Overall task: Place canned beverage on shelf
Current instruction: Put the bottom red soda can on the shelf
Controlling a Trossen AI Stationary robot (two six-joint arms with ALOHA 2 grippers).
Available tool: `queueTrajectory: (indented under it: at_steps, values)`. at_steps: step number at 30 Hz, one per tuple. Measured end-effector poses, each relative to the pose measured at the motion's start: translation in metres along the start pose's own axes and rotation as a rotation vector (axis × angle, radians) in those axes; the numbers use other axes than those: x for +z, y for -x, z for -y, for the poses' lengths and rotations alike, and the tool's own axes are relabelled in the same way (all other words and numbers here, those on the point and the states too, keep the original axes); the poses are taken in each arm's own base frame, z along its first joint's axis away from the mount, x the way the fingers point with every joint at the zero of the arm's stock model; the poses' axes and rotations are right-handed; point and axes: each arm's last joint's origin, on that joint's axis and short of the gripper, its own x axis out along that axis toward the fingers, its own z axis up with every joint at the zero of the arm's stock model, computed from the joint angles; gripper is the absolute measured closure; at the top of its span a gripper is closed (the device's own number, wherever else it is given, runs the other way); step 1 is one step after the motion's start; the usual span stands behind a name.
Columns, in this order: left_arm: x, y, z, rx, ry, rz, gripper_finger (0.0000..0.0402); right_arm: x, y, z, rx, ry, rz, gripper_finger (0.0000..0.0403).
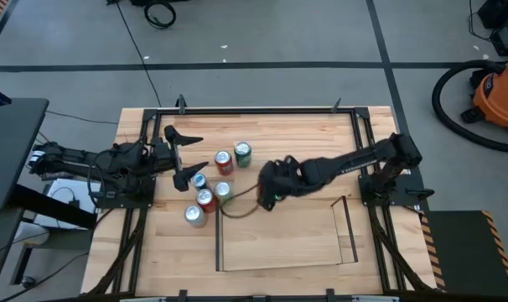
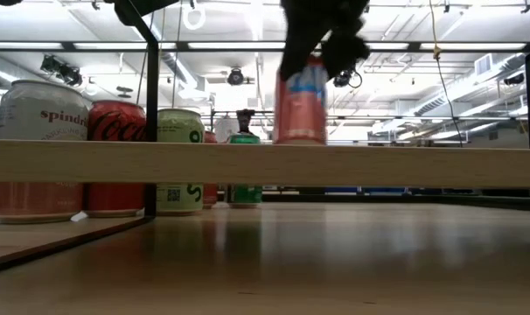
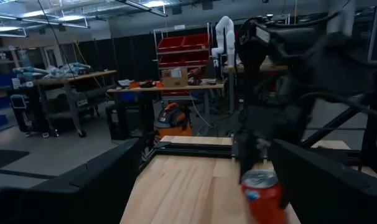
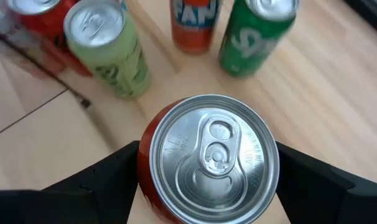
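My right claw: clamped on a red can; lifted above the table, near the shelf's corner
My left claw: fingers spread; beside the can cluster

From above, the table fills the middle of the view, and the shelf lies on its 5 o'clock part. A cluster of cans sits just beyond the shelf's 10 o'clock corner: one can at the cluster's 7 o'clock end, two more touching beside it, another behind them, and two at the 1 o'clock end. The right gripper hangs over the shelf's 11 o'clock edge, at 3 o'clock from the cluster, closed around a can held above the wood. The left gripper waits at 9 o'clock from the cluster, its fingers spread.
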Motion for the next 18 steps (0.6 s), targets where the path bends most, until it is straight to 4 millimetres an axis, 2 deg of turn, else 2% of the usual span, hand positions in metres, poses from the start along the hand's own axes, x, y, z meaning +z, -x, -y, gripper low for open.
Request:
queueTrajectory:
  at_steps: [7,18]
  values:
    - [0.0,0.0,0.001,-0.033,0.002,0.003,0.0033,-0.035,0.024,-0.019,-0.032,-0.121,-0.023,0.0075]
    - [0.001,0.0,0.003,-0.092,-0.014,0.014,0.0033,-0.08,0.049,-0.041,-0.042,-0.145,-0.007,0.0075]
